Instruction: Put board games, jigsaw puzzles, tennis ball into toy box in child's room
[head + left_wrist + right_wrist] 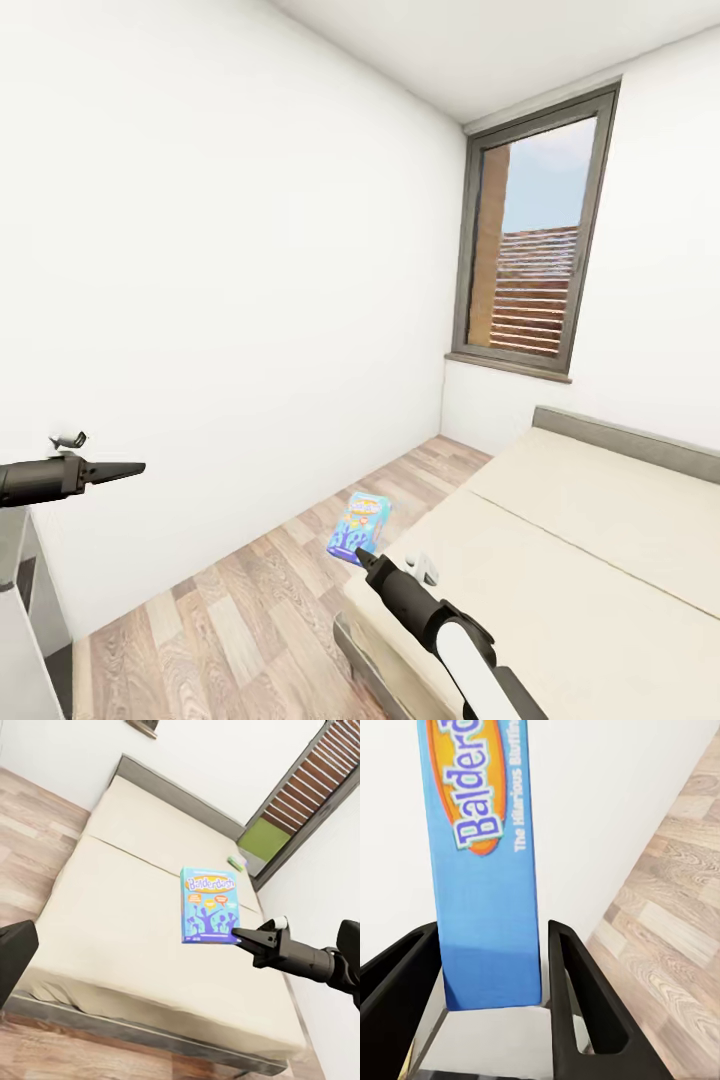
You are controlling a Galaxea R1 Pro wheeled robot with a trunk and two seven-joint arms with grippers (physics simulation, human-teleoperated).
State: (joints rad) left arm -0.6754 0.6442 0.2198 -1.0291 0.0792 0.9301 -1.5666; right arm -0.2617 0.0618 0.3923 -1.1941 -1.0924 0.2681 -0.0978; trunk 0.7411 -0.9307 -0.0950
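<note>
My right gripper [366,556] is shut on the lower edge of a blue board game [359,526] with an orange label. It holds the box upright in the air, over the floor beside the bed [570,560]. The right wrist view has the box [487,870] clamped between both fingers [577,1005]. From the left wrist view the same box [209,905] hangs in front of the beige mattress [127,892]. A small pale green flat thing [237,860] lies at the bed's far corner. My left gripper [125,469] is open and empty, out to the left. The toy box, jigsaw puzzles and tennis ball are out of view.
A white wall [230,300] runs along the left, with a tall grey-framed window [535,235] beyond the bed's grey headboard [630,440]. Wood-plank floor [240,620] lies between wall and bed. A white and grey furniture edge [20,620] stands at the lower left.
</note>
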